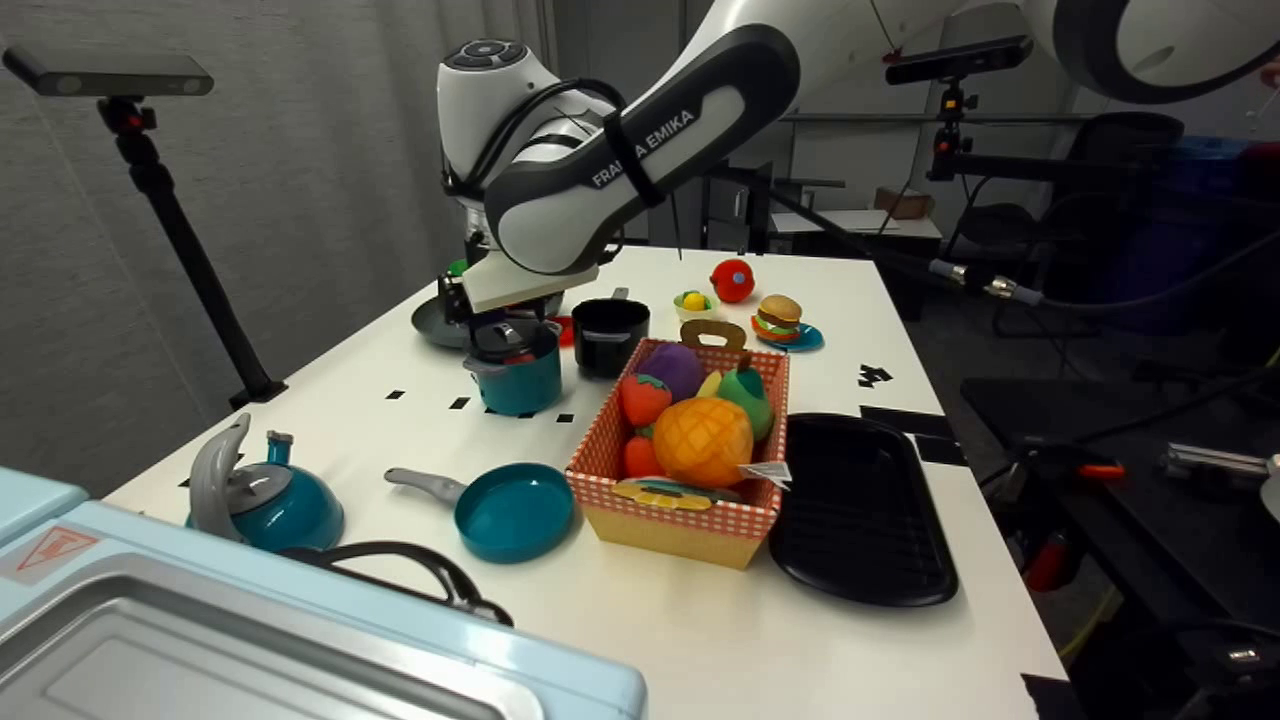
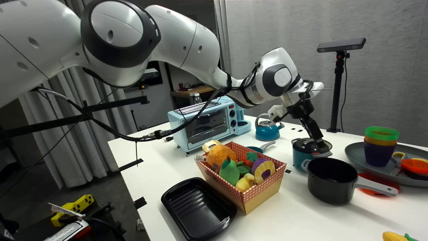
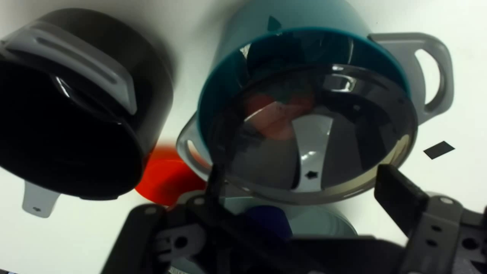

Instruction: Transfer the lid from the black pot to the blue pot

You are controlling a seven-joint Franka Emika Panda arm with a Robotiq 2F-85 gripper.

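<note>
Lid (image 3: 342,137): dark, see-through, over the mouth of the blue pot (image 1: 525,388); looks askew to me, a crescent of the pot's inside showing past one edge.
Lid handle (image 3: 314,152): grey, on top of the lid, lying between the gripper's fingers.
Gripper (image 3: 300,173): angled down at the lid, fingers spread wide, one on either side of the handle; whether either touches the rim, I cannot tell.
Blue pot: upright, grey side handles; a red piece (image 3: 279,118) shows through the lid.
Black pot (image 2: 331,187): upright just beside the blue pot, mouth facing up, dark inside showing.
Red dish (image 3: 167,179): partly hidden, near both pots.
Grey pan (image 2: 356,157): large, bears stacked cups (image 2: 379,150), purple at bottom, green on top.
Fruit basket (image 2: 264,202): filled with toy fruit, stands between the pots and the black tray (image 2: 199,211).
Frying pan (image 1: 515,512): teal, just beside the basket.
Kettle (image 1: 300,510): teal, near the pale blue oven (image 2: 207,124).
Arm (image 2: 197,43): white, reaches across above the table (image 1: 800,640).
</note>
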